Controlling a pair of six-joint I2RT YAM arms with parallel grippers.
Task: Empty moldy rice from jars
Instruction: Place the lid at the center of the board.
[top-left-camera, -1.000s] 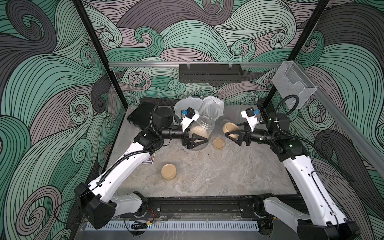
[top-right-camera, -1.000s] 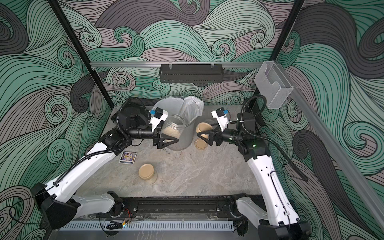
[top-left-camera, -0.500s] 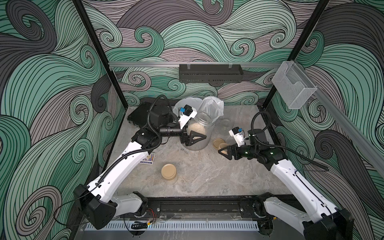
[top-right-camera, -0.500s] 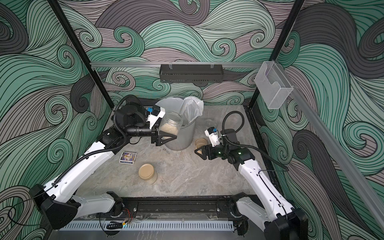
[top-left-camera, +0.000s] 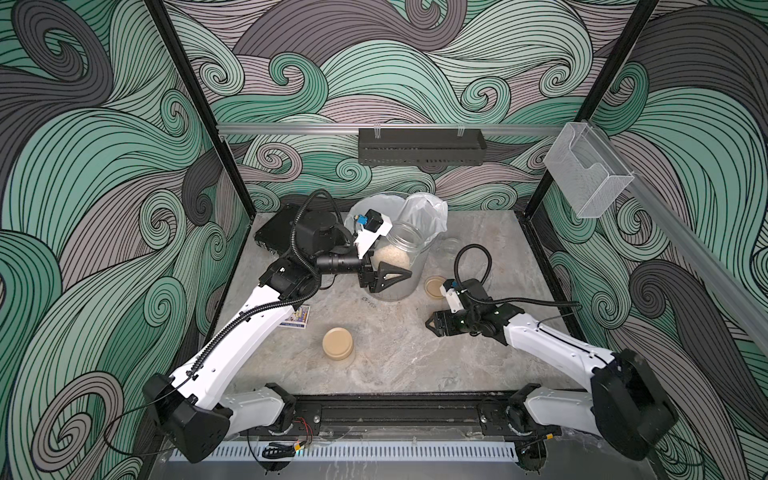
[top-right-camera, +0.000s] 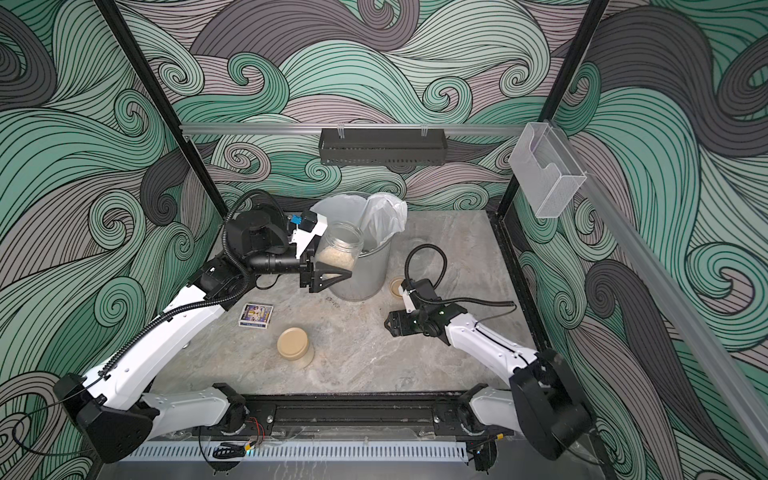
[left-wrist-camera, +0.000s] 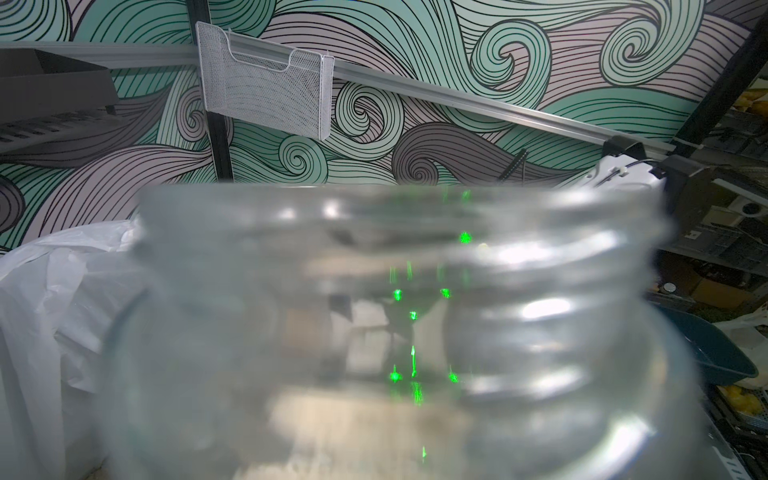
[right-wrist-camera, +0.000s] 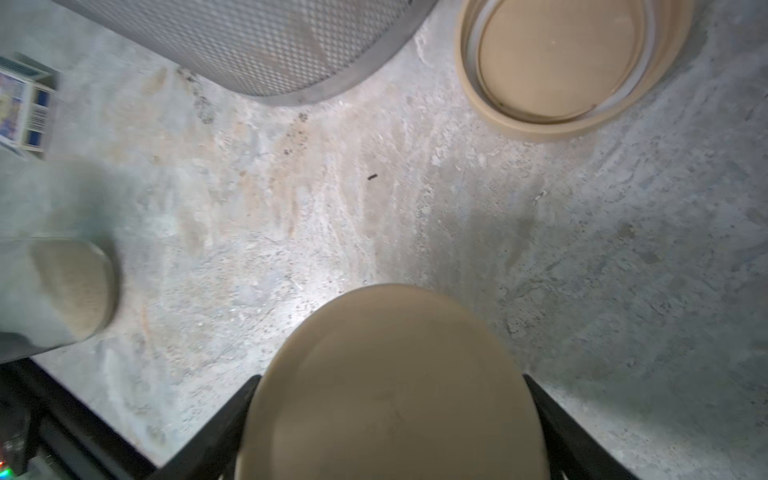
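**Holds.** The left pincer (top-left-camera: 390, 277) is clenching the open jar (top-left-camera: 400, 248) around its lower body. It is holding the jar raised at the near side of the wastebasket (top-right-camera: 368, 278), mouth upward and roughly upright. The moldy rice (top-right-camera: 337, 257) is sitting in the jar's lower half, with none pouring. The right pincer (top-left-camera: 433, 323) is grasping a tan lid (right-wrist-camera: 390, 386) low over the surface (top-left-camera: 395, 365), well apart from the bin.

**Risks.**
- The jar's mouth is seemingly sitting short of the rim, so tipping from here is likely sending grains down the mesh wall.
- The white liner (top-left-camera: 424, 212) is bunching high at the far side and could be deflecting the pour.
- The smooth clear wall could be slipping in the grip as the wrist rolls.

**Surroundings.**
- 1 upturned lid (top-left-camera: 435, 286) is lying just beside the bin's base.
- 1 lidded jar (top-left-camera: 338, 343) is standing in front, awaiting emptying.
- 1 empty clear jar (top-left-camera: 448, 248) is standing behind.
- A small card box (top-right-camera: 255, 316) is lying near the left arm.

Nothing is blocking the bin's opening.
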